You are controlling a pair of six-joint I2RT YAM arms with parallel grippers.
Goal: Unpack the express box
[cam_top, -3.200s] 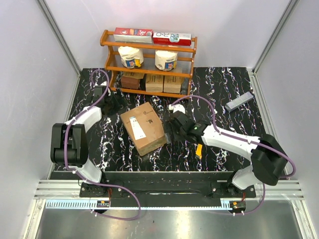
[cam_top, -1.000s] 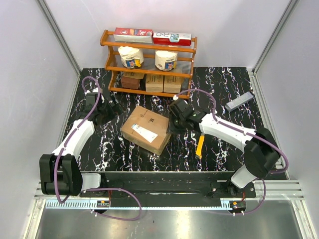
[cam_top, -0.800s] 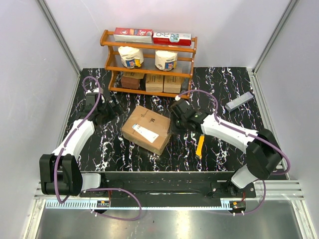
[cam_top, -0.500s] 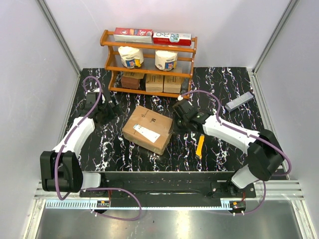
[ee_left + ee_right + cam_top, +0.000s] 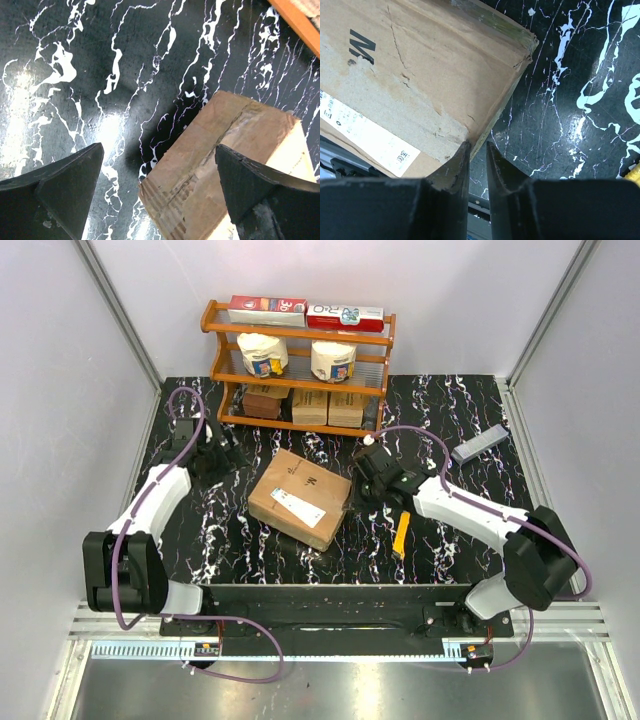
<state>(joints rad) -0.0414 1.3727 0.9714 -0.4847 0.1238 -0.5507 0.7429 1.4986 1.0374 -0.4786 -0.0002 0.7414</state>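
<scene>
From above, the express box lies flat on the black marbled table, turned at an angle, its white label facing up, just in front of the wooden rack with its row of small brown cartons. My left gripper sits off the box's far left corner, close but not touching. My right gripper is tight against the box's right side. A yellow-handled tool lies on the table under my right forearm, and a grey bar rests well away at the right. Over to my left wrist: my fingers stand spread as wide as they go, nothing between them but table, and a corner of the express box pokes up from below, nearer my right-hand finger, with a taped seam running across it. An orange edge of the rack crosses the top right corner. Now my right wrist: the fingers are drawn close, only a narrow slit between them, and the tips sit right at the box's edge, one over the cardboard top, the other on the table side. I cannot tell whether they pinch anything there. The cardboard is scuffed and creased, a black letter M printed near the label.
</scene>
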